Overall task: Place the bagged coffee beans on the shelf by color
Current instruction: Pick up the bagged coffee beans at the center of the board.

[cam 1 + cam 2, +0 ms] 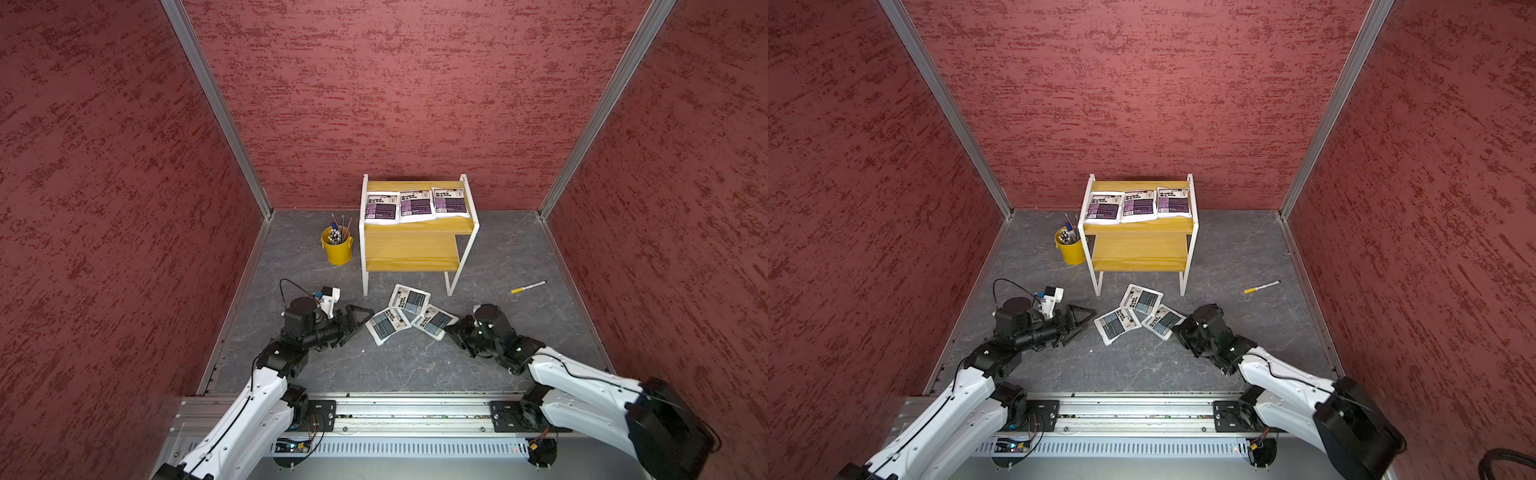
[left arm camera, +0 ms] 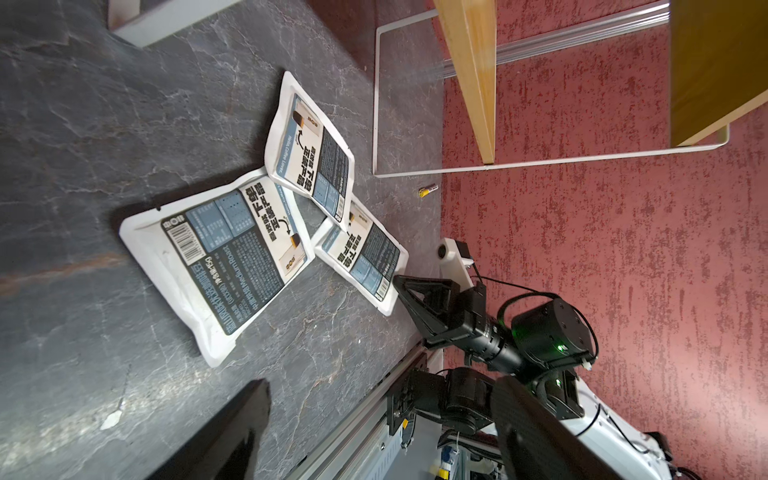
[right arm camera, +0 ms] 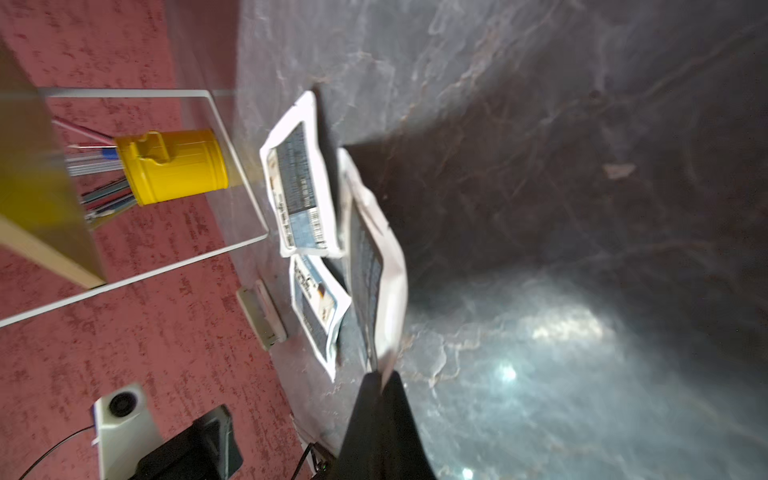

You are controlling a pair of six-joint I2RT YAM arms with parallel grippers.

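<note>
Bagged coffee beans (image 1: 409,300) with blue-grey labels lie as three overlapping pouches on the desk (image 1: 415,370). Nearest, the right claw (image 3: 380,375) is closed on the white seam corner of the right-hand pouch (image 1: 435,322), whose edge looks raised. The left claw (image 1: 360,323) stands open beside the left-hand pouch (image 1: 388,326), apparently not touching it. These pouches look light, soft and slick, so the flat sealed border is probably the surest hold, though the bag may sag. Farther back, the shelf (image 1: 411,249) has its lower board bare and three purple-labelled pouches (image 1: 417,205) in a row on its upper board.
</note>
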